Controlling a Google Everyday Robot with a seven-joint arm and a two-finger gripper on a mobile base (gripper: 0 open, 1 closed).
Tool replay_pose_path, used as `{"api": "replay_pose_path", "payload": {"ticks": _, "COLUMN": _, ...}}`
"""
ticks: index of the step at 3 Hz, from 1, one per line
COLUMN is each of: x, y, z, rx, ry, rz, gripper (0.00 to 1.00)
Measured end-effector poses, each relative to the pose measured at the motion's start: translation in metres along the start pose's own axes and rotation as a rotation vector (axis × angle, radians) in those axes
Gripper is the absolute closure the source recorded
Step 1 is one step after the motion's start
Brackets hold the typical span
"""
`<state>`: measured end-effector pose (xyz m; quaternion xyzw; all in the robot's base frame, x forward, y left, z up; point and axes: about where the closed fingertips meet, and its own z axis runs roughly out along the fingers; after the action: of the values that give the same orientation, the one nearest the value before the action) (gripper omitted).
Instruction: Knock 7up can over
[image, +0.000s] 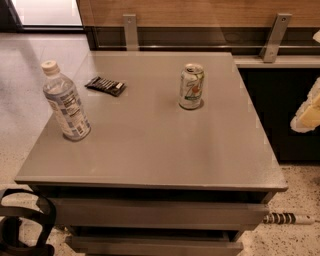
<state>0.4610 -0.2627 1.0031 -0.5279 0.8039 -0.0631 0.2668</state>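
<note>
The 7up can (191, 86) stands upright on the grey table top (150, 150), right of centre and toward the back. It is pale silvery-white and green with a red mark and a silver top. My gripper (306, 111) shows as a white and pale yellow shape at the right edge of the view. It is off the table's right side, well apart from the can and higher than its top. Part of it is cut off by the frame edge.
A clear plastic bottle (65, 102) with a white cap stands upright near the table's left edge. A flat black packet (105, 85) lies behind it toward the back. A wall with metal brackets (131, 30) runs behind the table. Drawers (160, 212) sit below the front edge.
</note>
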Motion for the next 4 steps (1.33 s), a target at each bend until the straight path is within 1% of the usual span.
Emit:
{"api": "replay_pose_path", "payload": {"ticks": 1, "x": 0.0, "y": 0.0, "z": 0.0, "rx": 0.0, "ry": 0.0, "rz": 0.0, "gripper": 0.0}}
{"api": "replay_pose_path", "payload": {"ticks": 2, "x": 0.003, "y": -0.014, "z": 0.003, "rx": 0.037, "ry": -0.066, "rz": 0.066, "gripper": 0.0}}
{"api": "replay_pose_path", "payload": {"ticks": 3, "x": 0.004, "y": -0.026, "z": 0.024, "rx": 0.056, "ry": -0.181, "rz": 0.169, "gripper": 0.0}}
{"api": "replay_pose_path", "payload": {"ticks": 4, "x": -0.021, "y": -0.048, "z": 0.055, "rx": 0.082, "ry": -0.371, "rz": 0.253, "gripper": 0.0}}
